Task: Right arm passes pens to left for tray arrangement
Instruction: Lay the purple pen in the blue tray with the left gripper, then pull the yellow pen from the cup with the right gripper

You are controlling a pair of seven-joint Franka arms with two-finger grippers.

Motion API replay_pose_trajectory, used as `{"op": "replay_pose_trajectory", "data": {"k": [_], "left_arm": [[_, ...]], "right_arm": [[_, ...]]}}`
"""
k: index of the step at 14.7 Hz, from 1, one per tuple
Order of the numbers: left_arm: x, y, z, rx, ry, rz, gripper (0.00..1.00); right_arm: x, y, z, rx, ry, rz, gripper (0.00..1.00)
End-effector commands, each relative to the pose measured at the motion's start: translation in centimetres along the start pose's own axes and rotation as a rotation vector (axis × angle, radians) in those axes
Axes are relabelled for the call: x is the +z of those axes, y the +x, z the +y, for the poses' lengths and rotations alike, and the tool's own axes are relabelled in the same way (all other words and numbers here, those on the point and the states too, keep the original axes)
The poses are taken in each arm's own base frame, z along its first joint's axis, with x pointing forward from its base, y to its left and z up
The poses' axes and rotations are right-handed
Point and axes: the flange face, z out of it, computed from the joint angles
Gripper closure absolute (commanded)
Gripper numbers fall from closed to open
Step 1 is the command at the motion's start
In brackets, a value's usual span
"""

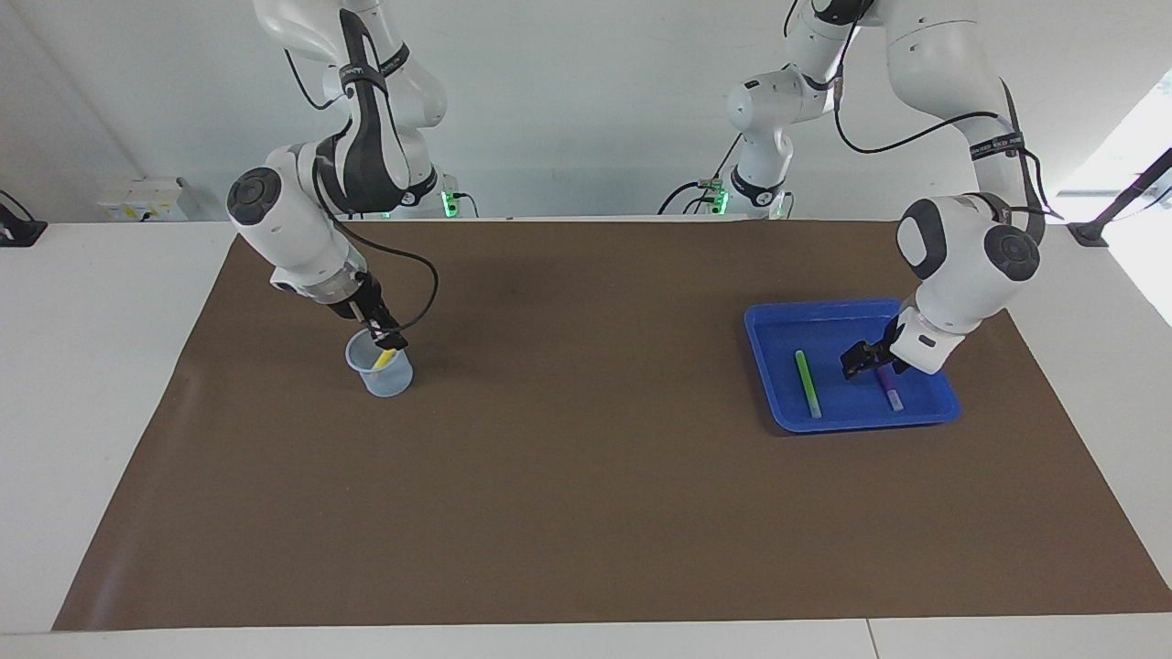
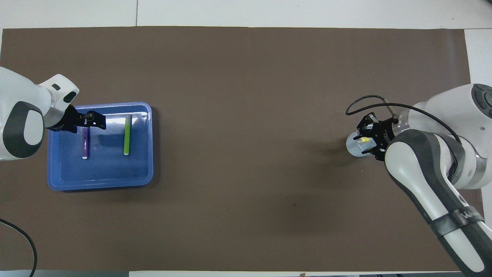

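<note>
Left gripper [image 1: 865,361] is hovering open over the tray [image 1: 767,322], holding nothing; purple pen [image 2: 84,143] and green pen [image 2: 126,135] are lying inside, parallel. Right gripper [image 1: 385,339] is dipping into the cup [image 1: 380,373] around the tilted yellow pen [image 2: 363,140]; grip unclear.

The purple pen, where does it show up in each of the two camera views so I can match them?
Facing view: the purple pen lies flat in the blue tray, beside the green pen.
Overhead view: the purple pen lies in the same tray.
Shared landmark: the green pen, lying alongside it in the tray.
</note>
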Motion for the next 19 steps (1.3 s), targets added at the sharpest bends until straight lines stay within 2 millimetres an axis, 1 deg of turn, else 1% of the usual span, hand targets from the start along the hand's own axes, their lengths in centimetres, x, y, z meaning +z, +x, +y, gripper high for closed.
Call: {"op": "replay_pose_trajectory", "data": {"k": [1,3,6,8,9,10,11,12,13,14,15,16,18,19], "left_arm": [[-0.4,0.2,-0.1,0.011,0.012,0.004,0.00],[-0.8,0.3,-0.1,0.009,0.011,0.006,0.00],[-1.6,0.4,0.3,0.004,0.011,0.000,0.00],[-2.7,0.3,1.0,-0.005,-0.011,-0.017,0.00],[-3.5,0.3,1.3,-0.020,-0.033,-0.031,0.00],[-4.9,0.3,1.8,-0.047,-0.048,-0.041,0.00],[-5.7,0.2,2.4,-0.081,-0.049,-0.050,0.00],[-6.7,-0.2,3.1,-0.121,-0.049,-0.049,0.00],[-7.6,-0.6,4.5,-0.162,-0.067,-0.046,0.00],[-8.6,-1.0,5.3,-0.222,-0.097,-0.046,0.00],[-10.0,-1.5,6.2,-0.287,-0.130,-0.037,0.00],[-11.4,-2.2,6.9,-0.346,-0.159,-0.032,0.00],[-14.2,-3.8,9.0,-0.446,-0.218,-0.034,0.00],[-15.3,-4.4,10.3,-0.506,-0.259,-0.039,0.00]], "right_arm": [[-0.3,-0.1,0.8,0.024,0.020,0.005,1.00],[-0.5,-0.1,0.6,0.022,0.020,0.006,1.00],[-1.6,0.0,0.1,0.018,0.018,-0.003,1.00],[-3.3,-0.4,-0.1,0.003,0.014,-0.007,1.00],[-4.5,-0.8,-0.1,-0.006,0.019,0.000,1.00],[-5.6,-1.3,0.1,-0.019,0.027,0.011,1.00],[-7.0,-2.0,0.4,-0.035,0.043,0.032,1.00],[-7.9,-2.7,0.7,-0.052,0.043,0.040,1.00],[-8.9,-3.4,0.8,-0.084,0.052,0.053,1.00],[-9.8,-4.3,0.9,-0.127,0.062,0.069,1.00],[-10.5,-5.0,1.0,-0.166,0.065,0.082,1.00],[-11.0,-5.9,0.9,-0.237,0.067,0.091,1.00],[-11.7,-8.9,0.3,-0.423,0.071,0.114,1.00],[-11.9,-10.4,-0.1,-0.520,0.071,0.123,1.00]]}}
